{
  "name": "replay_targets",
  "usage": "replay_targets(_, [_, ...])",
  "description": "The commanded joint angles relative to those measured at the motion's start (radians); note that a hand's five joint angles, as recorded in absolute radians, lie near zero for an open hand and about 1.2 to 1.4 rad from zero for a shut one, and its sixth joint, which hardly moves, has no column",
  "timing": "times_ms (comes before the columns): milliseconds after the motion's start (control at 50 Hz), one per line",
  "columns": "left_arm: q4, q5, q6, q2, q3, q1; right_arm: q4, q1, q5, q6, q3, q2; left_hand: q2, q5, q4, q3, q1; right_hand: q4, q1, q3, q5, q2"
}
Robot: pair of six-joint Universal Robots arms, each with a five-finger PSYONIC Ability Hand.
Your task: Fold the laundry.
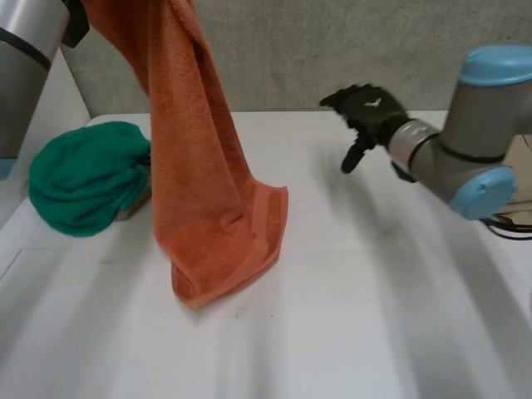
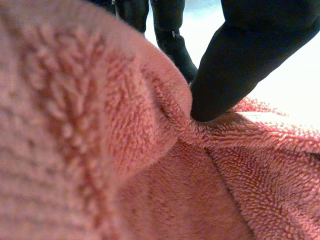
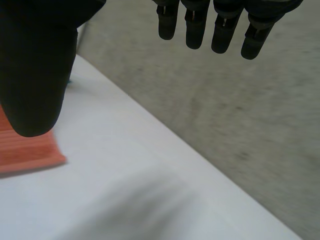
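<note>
While the left robot hand [image 2: 240,60] pinches the orange towel [image 1: 199,183] aloft, its tail resting left on the desk [image 1: 374,316], the open, empty right robot hand [image 1: 366,112] should take a free corner squarely.

This looks like a robotics lab. A plain white table [image 1: 374,332] stands against a rough grey wall [image 1: 332,50]. A grey robot arm [image 1: 465,141] with light-blue caps reaches over the table. An orange towel [image 1: 208,191] hangs down onto the table, and a bunched green towel [image 1: 83,179] lies on it near the wall.

Head camera high; wrists close; shared towel [image 1: 208,183]
</note>
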Motion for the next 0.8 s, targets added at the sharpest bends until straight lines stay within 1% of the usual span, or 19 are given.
replay_targets(20, [0.003, 0.046, 0.000, 0.160, -0.138, -0.006, 0.017, 0.092, -0.044, 0.002, -0.164, 0.182, 0.197, 0.248, 0.196, 0.202, 0.263, -0.039, -0.045, -0.037, -0.045, -0.038])
replay_targets(140, [0.009, 0.074, 0.000, 0.246, -0.221, -0.004, 0.014, 0.164, -0.056, 0.002, -0.185, 0.284, 0.197, 0.248, 0.196, 0.202, 0.263, -0.039, -0.045, -0.037, -0.045, -0.038])
replay_targets(260, [0.015, 0.085, -0.001, 0.297, -0.253, 0.000, 0.011, 0.192, -0.045, 0.004, -0.238, 0.364, 0.197, 0.248, 0.196, 0.202, 0.263, -0.039, -0.045, -0.037, -0.045, -0.038])
replay_targets(300, [0.015, 0.085, -0.001, 0.299, -0.253, 0.000, 0.008, 0.192, -0.033, 0.004, -0.284, 0.387, 0.197, 0.248, 0.196, 0.202, 0.263, 0.549, 0.543, 0.552, 0.543, 0.551])
replay_targets(320, [0.013, 0.085, -0.001, 0.299, -0.253, 0.002, 0.008, 0.191, -0.021, 0.007, -0.302, 0.393, 0.197, 0.248, 0.196, 0.202, 0.263, 0.924, 0.919, 0.927, 0.918, 0.926])
replay_targets(340, [0.013, 0.085, -0.001, 0.299, -0.252, 0.003, 0.008, 0.191, -0.002, 0.010, -0.322, 0.396, 0.197, 0.248, 0.196, 0.202, 0.263, 1.180, 1.174, 1.182, 1.174, 1.182])
replay_targets(360, [0.013, 0.083, -0.001, 0.299, -0.250, 0.005, 0.008, 0.191, 0.057, 0.030, -0.354, 0.393, 0.197, 0.248, 0.196, 0.202, 0.263, 1.182, 1.177, 1.185, 1.176, 1.184])
replay_targets(420, [0.013, 0.074, -0.001, 0.297, -0.244, 0.016, 0.017, 0.181, 0.153, 0.070, -0.374, 0.367, 0.197, 0.248, 0.196, 0.202, 0.263, 1.182, 1.177, 1.185, 1.176, 1.184])
replay_targets(440, [0.013, 0.072, -0.001, 0.297, -0.244, 0.019, 0.019, 0.174, 0.195, 0.097, -0.371, 0.326, 0.197, 0.248, 0.196, 0.202, 0.263, 1.182, 1.177, 1.185, 1.176, 1.184])
replay_targets(500, [0.012, 0.069, -0.001, 0.297, -0.241, 0.046, 0.020, 0.149, 0.213, 0.122, -0.348, 0.243, 0.197, 0.248, 0.196, 0.202, 0.263, 1.182, 1.177, 1.185, 1.176, 1.184])
replay_targets(520, [0.010, 0.069, -0.001, 0.297, -0.240, 0.055, 0.025, 0.107, 0.207, 0.122, -0.316, 0.182, 0.197, 0.248, 0.196, 0.202, 0.263, 1.182, 1.177, 1.185, 1.176, 1.184])
replay_targets(580, [0.009, 0.049, -0.003, 0.297, -0.236, 0.085, 0.039, 0.037, 0.187, 0.122, -0.252, 0.082, 0.197, 0.248, 0.196, 0.202, 0.263, 1.182, 1.177, 1.185, 1.176, 1.184])
replay_targets(600, [0.007, 0.039, -0.001, 0.297, -0.236, 0.091, 0.052, 0.005, 0.168, 0.117, -0.200, 0.009, 0.197, 0.248, 0.196, 0.202, 0.263, 1.182, 1.177, 1.185, 1.176, 1.184])
replay_targets(660, [0.007, -0.004, -0.001, 0.297, -0.236, 0.112, 0.085, -0.039, 0.144, 0.090, -0.121, -0.109, 0.197, 0.248, 0.196, 0.202, 0.263, 1.182, 1.177, 1.185, 1.176, 1.184])
replay_targets(680, [0.006, -0.012, 0.000, 0.297, -0.236, 0.117, 0.111, -0.056, 0.133, 0.047, -0.074, -0.180, 0.197, 0.248, 0.196, 0.202, 0.263, 1.182, 1.177, 1.185, 1.176, 1.184])
replay_targets(720, [0.001, -0.027, 0.002, 0.297, -0.240, 0.128, 0.138, -0.075, 0.131, -0.016, -0.029, -0.243, 0.197, 0.248, 0.196, 0.202, 0.263, 1.182, 1.177, 1.185, 1.176, 1.184])
replay_targets(760, [-0.017, -0.038, 0.003, 0.297, -0.249, 0.160, 0.192, -0.099, 0.133, -0.122, 0.037, -0.329, 0.197, 0.248, 0.196, 0.202, 0.263, 1.182, 1.177, 1.185, 1.176, 1.184])
replay_targets(780, [-0.032, -0.038, 0.005, 0.295, -0.252, 0.173, 0.254, -0.119, 0.137, -0.213, 0.089, -0.388, 0.197, 0.248, 0.196, 0.202, 0.263, 1.182, 1.177, 1.185, 1.176, 1.184])
replay_targets(800, [-0.063, -0.038, 0.005, 0.289, -0.255, 0.195, 0.275, -0.124, 0.139, -0.241, 0.106, -0.403, 0.197, 0.248, 0.196, 0.202, 0.263, 1.182, 1.177, 1.185, 1.176, 1.184])
